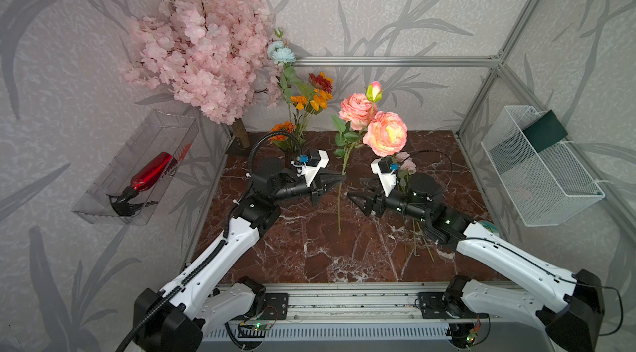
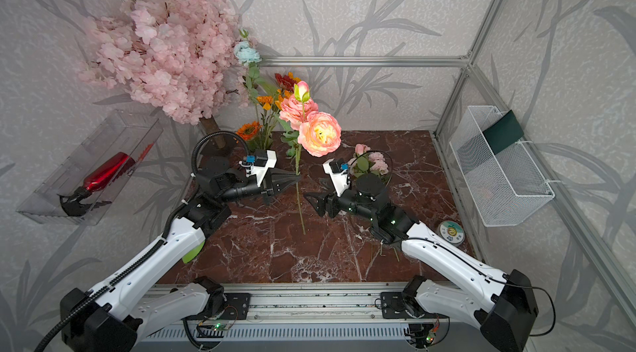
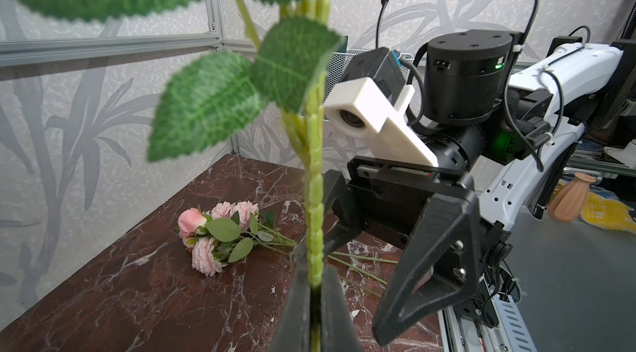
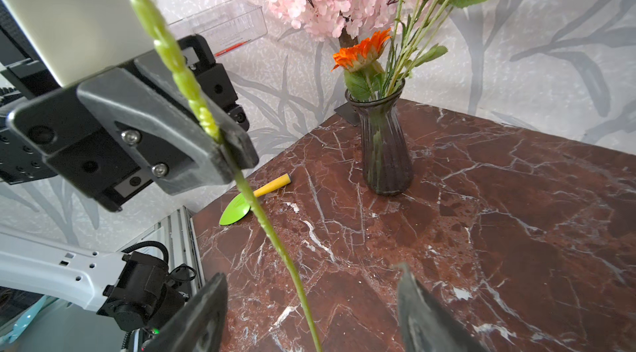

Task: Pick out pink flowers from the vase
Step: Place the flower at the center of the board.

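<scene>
The left tool [image 4: 223,150] pinches a green stem [image 4: 271,229]; beyond, the vase [image 4: 383,147] holds orange flowers [image 4: 361,53].

In both top views the left arm [image 1: 237,240] is angling in from 7 o'clock, wrist level, the left gripper [image 1: 340,179] pointing toward 3 o'clock and pinching tight on the pink flower [image 1: 385,133] by its stem. The right arm [image 1: 509,260] is angling in from 5 o'clock, forearm low, the right gripper [image 1: 356,192] pointing toward 9 o'clock. Its jaws are standing wide apart, and the stem is hanging between them, untouched.
</scene>
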`<state>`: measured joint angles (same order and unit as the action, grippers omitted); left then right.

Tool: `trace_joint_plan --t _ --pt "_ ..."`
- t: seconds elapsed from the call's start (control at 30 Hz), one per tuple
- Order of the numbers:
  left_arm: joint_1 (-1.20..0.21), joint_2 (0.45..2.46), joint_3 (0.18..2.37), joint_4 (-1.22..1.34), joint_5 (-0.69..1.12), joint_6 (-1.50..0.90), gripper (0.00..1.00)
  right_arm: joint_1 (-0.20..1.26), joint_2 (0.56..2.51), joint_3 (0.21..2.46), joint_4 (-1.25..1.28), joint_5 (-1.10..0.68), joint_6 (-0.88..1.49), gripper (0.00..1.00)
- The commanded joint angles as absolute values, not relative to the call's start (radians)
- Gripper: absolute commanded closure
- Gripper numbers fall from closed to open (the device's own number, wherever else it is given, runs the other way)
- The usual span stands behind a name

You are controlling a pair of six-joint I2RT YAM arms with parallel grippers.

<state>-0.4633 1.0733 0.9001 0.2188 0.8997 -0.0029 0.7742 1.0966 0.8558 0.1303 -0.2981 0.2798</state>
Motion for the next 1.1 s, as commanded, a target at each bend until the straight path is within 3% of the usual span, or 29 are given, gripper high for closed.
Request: trace_joint_plan --t 0.0,0.23,0.5,0.77,0.9,0.93,1.03,1.07 --pt "-0.471 1.075 0.900 0.268 0.938 -0.019 0.98 0.778 1.129 0.904 0.199 -0.361 0.285 0.27" --pt "-0.480 1.086 0.901 0.275 0.956 -0.041 0.98 0.778 1.158 0.919 0.254 -0.380 0.287 0.35" --pt "-0.490 1.099 0.904 0.296 0.955 -0.053 0.98 0.778 1.181 0.948 0.259 -0.400 0.294 0.63" --pt "-0.494 1.099 0.907 0.292 0.951 -0.047 0.98 0.779 1.194 0.953 0.272 -0.421 0.300 0.79" --pt "-0.495 1.100 0.908 0.283 0.943 -0.038 0.98 0.779 1.183 0.953 0.260 -0.424 0.287 1.00" --pt "-0.495 1.099 0.908 0.277 0.938 -0.032 0.98 0.779 1.178 0.953 0.254 -0.420 0.283 1.00" --pt "-0.495 1.092 0.914 0.242 0.910 -0.008 0.91 0.779 1.156 0.941 0.245 -0.400 0.271 1.00" --pt "-0.494 1.087 0.917 0.212 0.890 0.008 0.81 0.779 1.147 0.937 0.241 -0.387 0.266 1.00"
